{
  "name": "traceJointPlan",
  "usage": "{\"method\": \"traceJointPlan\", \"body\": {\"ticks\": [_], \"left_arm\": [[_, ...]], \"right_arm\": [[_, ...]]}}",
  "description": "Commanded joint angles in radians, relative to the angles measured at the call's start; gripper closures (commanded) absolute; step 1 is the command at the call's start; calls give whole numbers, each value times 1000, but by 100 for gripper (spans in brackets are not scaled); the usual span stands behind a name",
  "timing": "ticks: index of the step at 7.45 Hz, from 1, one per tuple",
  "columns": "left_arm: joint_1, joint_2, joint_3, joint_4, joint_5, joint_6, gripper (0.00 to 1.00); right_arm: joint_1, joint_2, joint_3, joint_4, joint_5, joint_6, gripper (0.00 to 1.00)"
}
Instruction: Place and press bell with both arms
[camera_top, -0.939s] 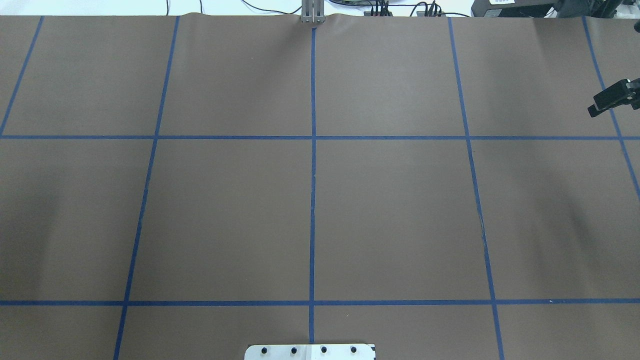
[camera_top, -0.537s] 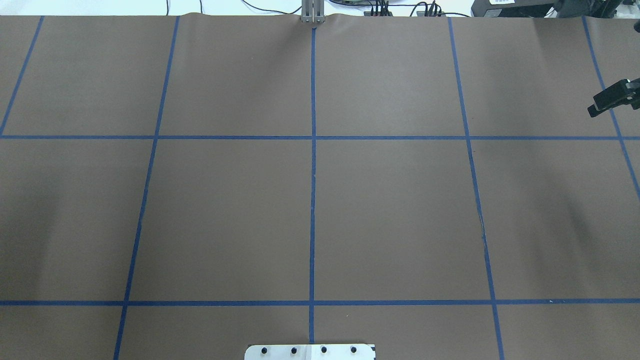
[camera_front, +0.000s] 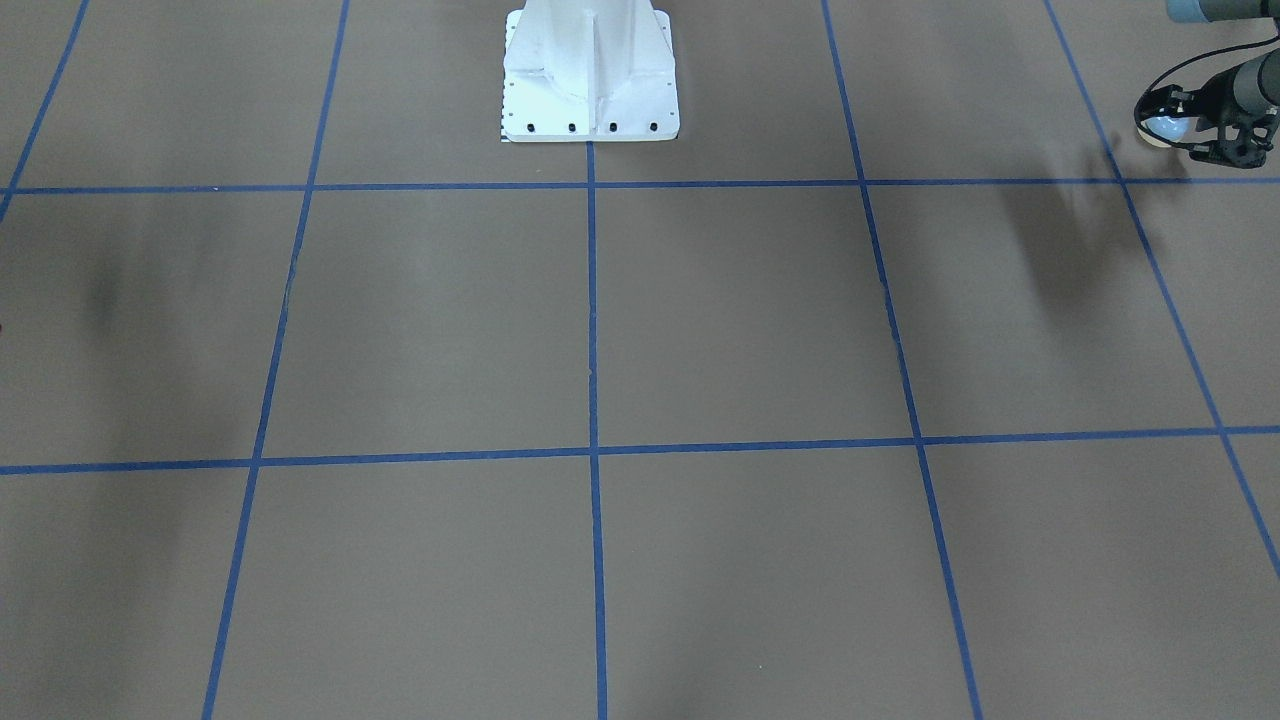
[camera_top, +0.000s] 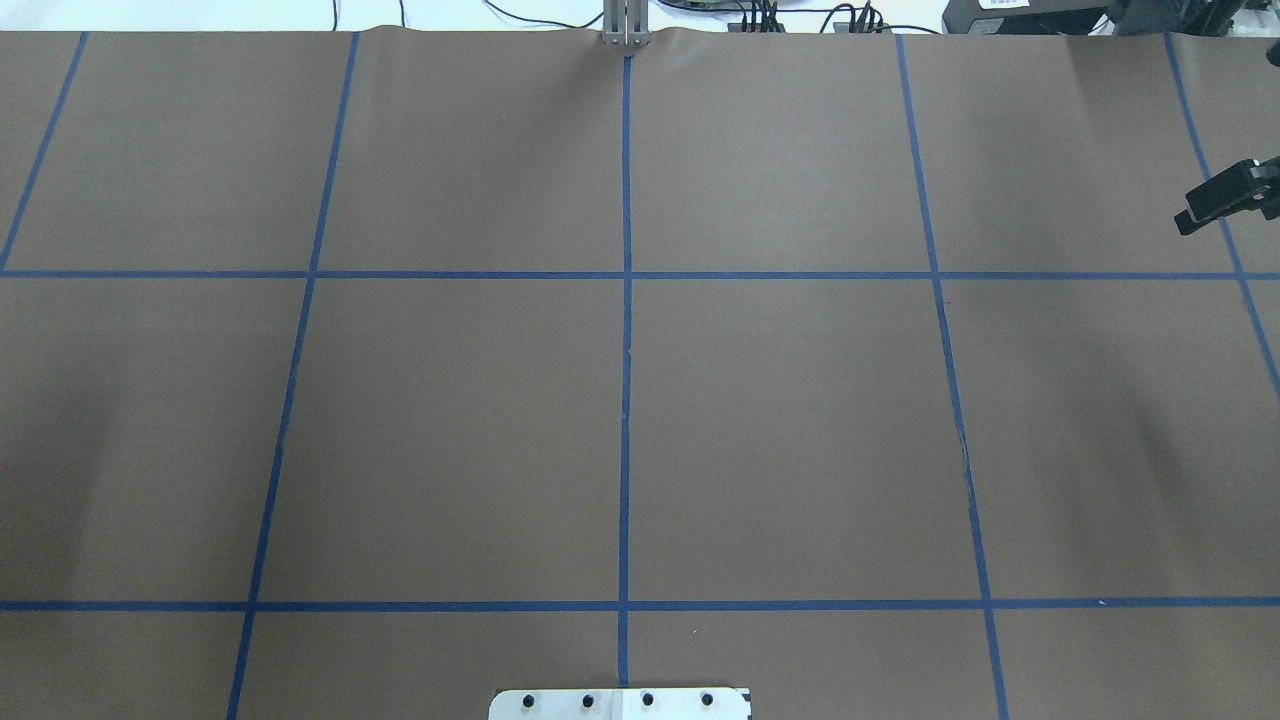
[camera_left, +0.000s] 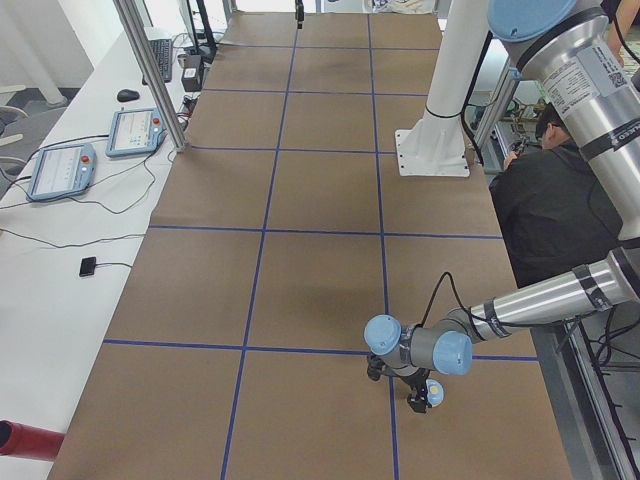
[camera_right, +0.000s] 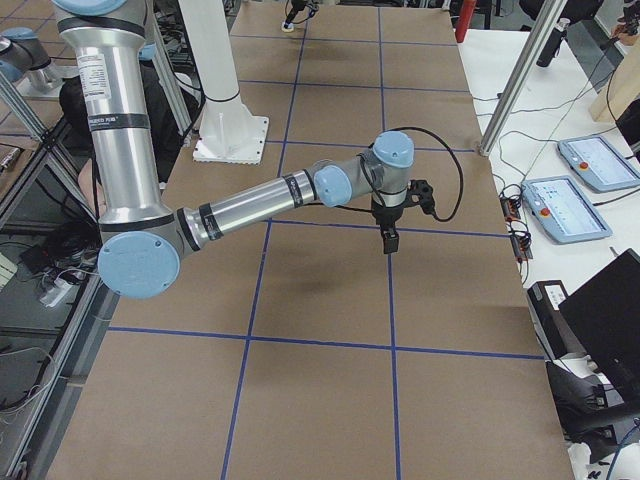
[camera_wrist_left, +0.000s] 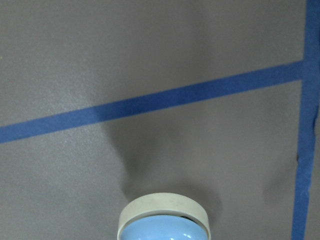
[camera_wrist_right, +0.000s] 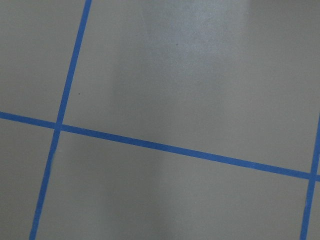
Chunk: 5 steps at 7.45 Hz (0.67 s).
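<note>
The light-blue bell (camera_front: 1158, 128) with its cream base ring is by my open left gripper (camera_front: 1175, 122) at the table's left end, near the robot's side. The left wrist view shows the bell (camera_wrist_left: 163, 222) base-down on the brown table. In the exterior left view the bell (camera_left: 434, 389) sits at the tip of the near arm's gripper (camera_left: 426, 392). My right gripper (camera_top: 1215, 205) hangs over the right end of the table, fingers apart and empty; it also shows in the exterior right view (camera_right: 388, 238), pointing down.
The white bolted pedestal (camera_front: 590, 75) stands at the robot's edge in the middle. Blue tape lines grid the brown table (camera_top: 780, 420). Tablets (camera_left: 135, 130) and an aluminium post (camera_left: 150, 70) stand beyond the far edge. A person in black (camera_left: 560, 200) sits behind the robot.
The right gripper has shifted only very slightly at the right edge of the overhead view. Nothing else has visibly changed.
</note>
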Motion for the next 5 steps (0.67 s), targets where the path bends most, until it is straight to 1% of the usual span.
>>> {"method": "traceJointPlan", "body": {"ticks": [1, 5], "left_arm": [[6, 0, 10, 0, 1, -2, 0], [18, -14, 27, -3, 1, 0, 0]], "right_arm": [[0, -1, 0, 0, 0, 0, 0], [-5, 0, -1, 0, 0, 0, 0]]}}
